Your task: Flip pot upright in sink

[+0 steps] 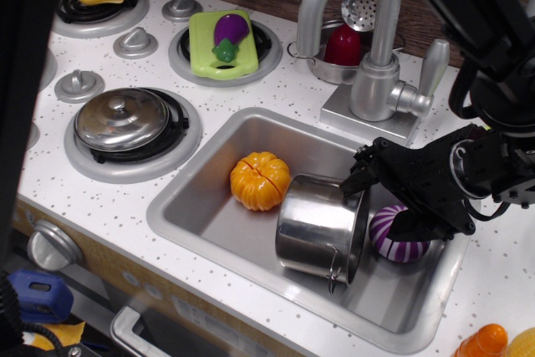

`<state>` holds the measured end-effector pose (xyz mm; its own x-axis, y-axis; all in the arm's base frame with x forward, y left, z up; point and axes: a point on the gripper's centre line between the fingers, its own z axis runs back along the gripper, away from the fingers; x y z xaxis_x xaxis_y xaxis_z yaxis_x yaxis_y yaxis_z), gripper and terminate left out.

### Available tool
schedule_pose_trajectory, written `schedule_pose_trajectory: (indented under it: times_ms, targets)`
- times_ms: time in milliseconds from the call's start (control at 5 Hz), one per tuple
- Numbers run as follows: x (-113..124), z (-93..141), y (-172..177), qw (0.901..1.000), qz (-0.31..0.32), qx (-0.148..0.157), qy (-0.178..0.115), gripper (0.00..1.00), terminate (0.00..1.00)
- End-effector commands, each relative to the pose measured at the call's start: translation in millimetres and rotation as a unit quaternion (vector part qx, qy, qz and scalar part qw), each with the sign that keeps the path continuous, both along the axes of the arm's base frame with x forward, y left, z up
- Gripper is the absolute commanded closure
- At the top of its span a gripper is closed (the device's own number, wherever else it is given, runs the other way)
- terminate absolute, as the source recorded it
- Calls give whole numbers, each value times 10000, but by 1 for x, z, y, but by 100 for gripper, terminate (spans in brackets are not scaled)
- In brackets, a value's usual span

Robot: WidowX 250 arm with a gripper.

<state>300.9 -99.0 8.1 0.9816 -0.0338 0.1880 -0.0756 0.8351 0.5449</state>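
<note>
The shiny steel pot [318, 227] lies on its side in the sink [205, 223], its open mouth facing right and a wire loop handle at its lower front. My black gripper [380, 204] reaches in from the right, tilted low over the basin. It is open. One fingertip [358, 180] is at the top of the pot's rim, and the other [403, 227] is over a purple-and-white striped toy vegetable [389, 247] just right of the pot. The gripper holds nothing.
An orange toy pumpkin [261, 180] sits in the sink left of the pot. The faucet [372, 64] stands behind the sink, with a small pan holding a red item [341, 46] behind it. A lidded steel pot [122, 119] sits on a burner. A dark blurred band covers the left edge.
</note>
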Motion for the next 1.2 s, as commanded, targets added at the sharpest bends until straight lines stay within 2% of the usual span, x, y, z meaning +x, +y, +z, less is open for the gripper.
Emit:
schedule_pose_trajectory:
  times_ms: [0,400,600,800,1000]
  targets:
    - [5,12,15,9999,-35,-3,-162,0,0]
    - [6,14,29,9999,63,32,-80,0,0]
    - [6,13,36,10000,23,68,-39,100,0]
    - [8,14,41,10000,55,-76,-27,100,0]
    - [8,12,47,9990,108,-418,-143,100,0]
